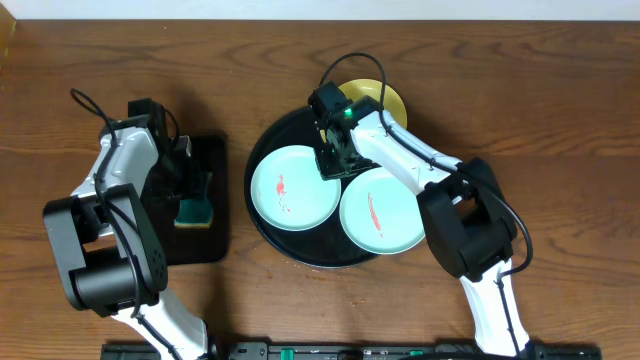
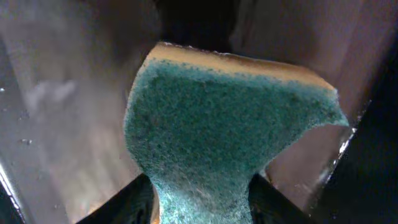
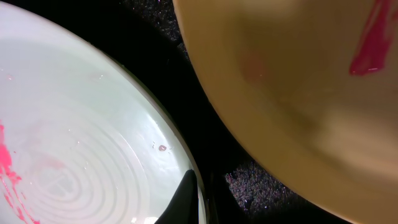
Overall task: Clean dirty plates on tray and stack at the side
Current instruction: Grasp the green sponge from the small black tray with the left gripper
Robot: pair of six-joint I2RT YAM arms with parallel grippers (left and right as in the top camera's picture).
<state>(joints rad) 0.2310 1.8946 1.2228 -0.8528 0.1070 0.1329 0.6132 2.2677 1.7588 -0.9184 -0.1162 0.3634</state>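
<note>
The round black tray (image 1: 298,128) holds two mint plates with red smears, one at the left (image 1: 290,190) and one at the right (image 1: 385,215). A pale yellow plate (image 1: 386,100) with a red smear lies at the tray's back right edge, partly under my right arm. My right gripper (image 1: 335,160) is at the left mint plate's right rim. In the right wrist view its fingers (image 3: 202,199) straddle that rim (image 3: 81,137), close together, beside the yellow plate (image 3: 298,81). My left gripper (image 1: 192,195) is closing on a green and yellow sponge (image 2: 230,124).
A smaller rectangular black tray (image 1: 210,240) lies at the left under the sponge (image 1: 193,213) and the left gripper. Bare wooden table surrounds both trays. Black tray floor (image 3: 249,180) shows between the two plates in the right wrist view.
</note>
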